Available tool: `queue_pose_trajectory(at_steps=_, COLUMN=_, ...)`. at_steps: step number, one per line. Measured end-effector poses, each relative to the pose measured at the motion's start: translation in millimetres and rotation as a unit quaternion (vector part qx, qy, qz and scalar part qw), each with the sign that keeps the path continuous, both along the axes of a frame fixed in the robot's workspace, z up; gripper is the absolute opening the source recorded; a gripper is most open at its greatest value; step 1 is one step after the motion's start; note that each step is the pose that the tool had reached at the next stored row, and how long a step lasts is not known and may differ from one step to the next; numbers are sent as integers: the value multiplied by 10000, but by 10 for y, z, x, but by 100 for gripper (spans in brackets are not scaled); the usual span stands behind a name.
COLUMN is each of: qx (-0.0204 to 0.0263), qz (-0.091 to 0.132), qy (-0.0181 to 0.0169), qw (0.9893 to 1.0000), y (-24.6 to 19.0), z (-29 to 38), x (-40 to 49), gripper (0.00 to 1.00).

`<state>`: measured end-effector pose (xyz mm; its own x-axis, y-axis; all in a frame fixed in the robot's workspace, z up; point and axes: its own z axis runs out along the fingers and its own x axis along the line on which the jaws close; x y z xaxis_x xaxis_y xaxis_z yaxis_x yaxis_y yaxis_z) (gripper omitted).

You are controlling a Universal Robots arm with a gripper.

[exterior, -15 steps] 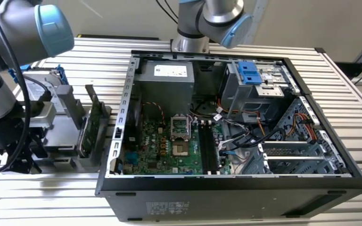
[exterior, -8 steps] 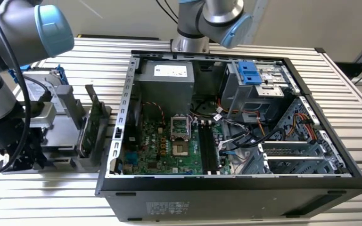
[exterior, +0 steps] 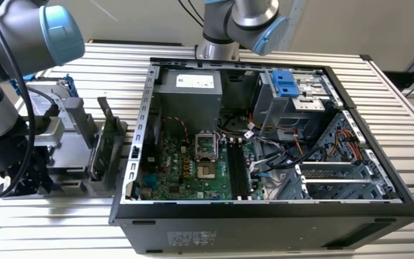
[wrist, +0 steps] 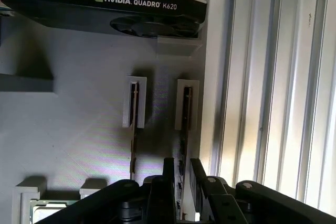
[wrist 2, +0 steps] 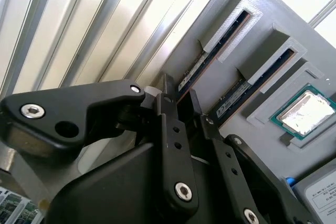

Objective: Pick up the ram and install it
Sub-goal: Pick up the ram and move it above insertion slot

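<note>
Two slots of the grey holder [wrist: 79, 129] each kept a stick edge-up. The step in hand, as judged, was the pick-up. The gripper [wrist: 182, 167] hung at the slot nearest the holder's edge, its fingers [wrist: 169, 174] narrowly parted astride the ram [wrist: 185, 129], not visibly pinching it; the second stick [wrist: 135, 124] stood beside. The next move called for square closure on the board's flat faces.

Open computer case [exterior: 264, 229] on slatted table [exterior: 401, 124] is seen from high up, angled down, in the exterior view. Gray holder [wrist 2: 262, 3] [wrist: 79, 119] is viewed closely past the gripper [wrist 2: 178, 95] [wrist: 179, 163] in both wrist views, from opposite sides.
</note>
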<state>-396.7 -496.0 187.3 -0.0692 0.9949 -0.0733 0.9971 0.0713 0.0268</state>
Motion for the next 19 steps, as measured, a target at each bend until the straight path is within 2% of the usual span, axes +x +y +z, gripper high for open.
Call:
queue_pose_trajectory(at_steps=1, qx=0, qz=-1, qy=0, qw=10000, y=1, z=0, x=-1, gripper=0)
queue_pose_trajectory(at_steps=19, qx=0, qz=0, qy=0, qw=10000, y=2, z=0, x=0, gripper=0)
